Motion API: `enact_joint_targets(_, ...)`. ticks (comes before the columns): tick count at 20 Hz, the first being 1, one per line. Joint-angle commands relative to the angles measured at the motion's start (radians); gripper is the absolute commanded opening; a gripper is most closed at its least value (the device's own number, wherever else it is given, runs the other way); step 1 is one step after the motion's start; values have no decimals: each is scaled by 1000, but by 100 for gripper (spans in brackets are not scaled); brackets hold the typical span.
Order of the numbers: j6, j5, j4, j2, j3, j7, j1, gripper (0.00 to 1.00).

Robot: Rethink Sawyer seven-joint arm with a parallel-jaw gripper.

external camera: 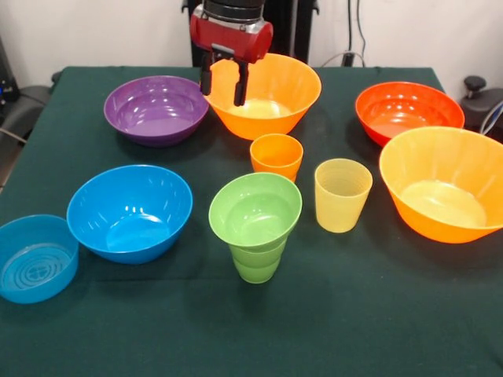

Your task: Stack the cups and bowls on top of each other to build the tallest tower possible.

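Dark green table [377, 314], gripper [223, 85] open and empty before far orange bowl [271, 94], small green bowl [255, 208] hiding green cup [256, 263] top, translucent blue bowl [35, 259] cut off

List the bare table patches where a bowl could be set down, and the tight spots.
Free: the green tablecloth along the near edge, in front of the small green bowl on the green ribbed cup; a smaller patch between the purple bowl and medium blue bowl. Crowded: around the orange cup, pale yellow cup and big orange bowl.
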Motion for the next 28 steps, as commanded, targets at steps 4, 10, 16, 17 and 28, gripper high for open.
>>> enact_joint_targets(4,-70,-125,-26,19,184,5,-64,100)
enact_joint_targets(10,-99,-128,-59,55,154,48,-22,100)
enact_joint_targets(16,-139,-115,-75,97,126,74,14,100)
enact_joint_targets(17,-141,-113,-78,100,124,75,18,100)
enact_joint_targets(28,-217,-130,-109,177,98,67,33,100)
